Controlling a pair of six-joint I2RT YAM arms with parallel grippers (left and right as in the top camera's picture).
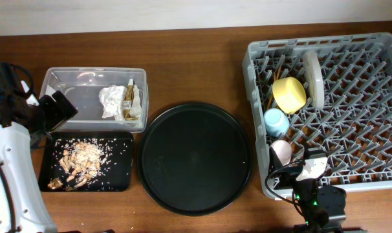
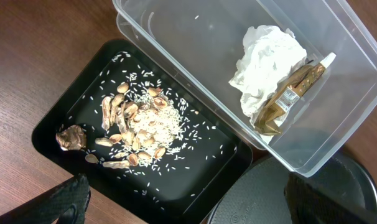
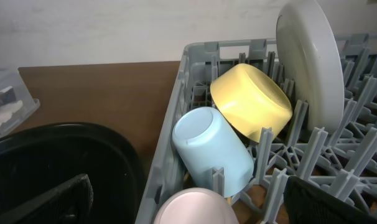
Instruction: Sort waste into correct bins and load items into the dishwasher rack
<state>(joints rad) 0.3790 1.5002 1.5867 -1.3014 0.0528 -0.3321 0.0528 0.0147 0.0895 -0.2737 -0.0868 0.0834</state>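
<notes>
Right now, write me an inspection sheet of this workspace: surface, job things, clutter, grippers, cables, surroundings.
Surface: brown wooden table, no spills seen.
Job things: napkin and wrapper lie in the clear box. Food scraps lie in the small black tray. The yellow bowl, plate, blue cup and pink cup sit in the rack. Chopsticks can be partly made out in the rack.
Clutter: round black tray between the bins and the rack.
Grippers: left gripper open above the bins; right gripper open at the rack's near corner.
Cables: black cable looping beside the right arm.
Surroundings: pale wall behind the table.
</notes>
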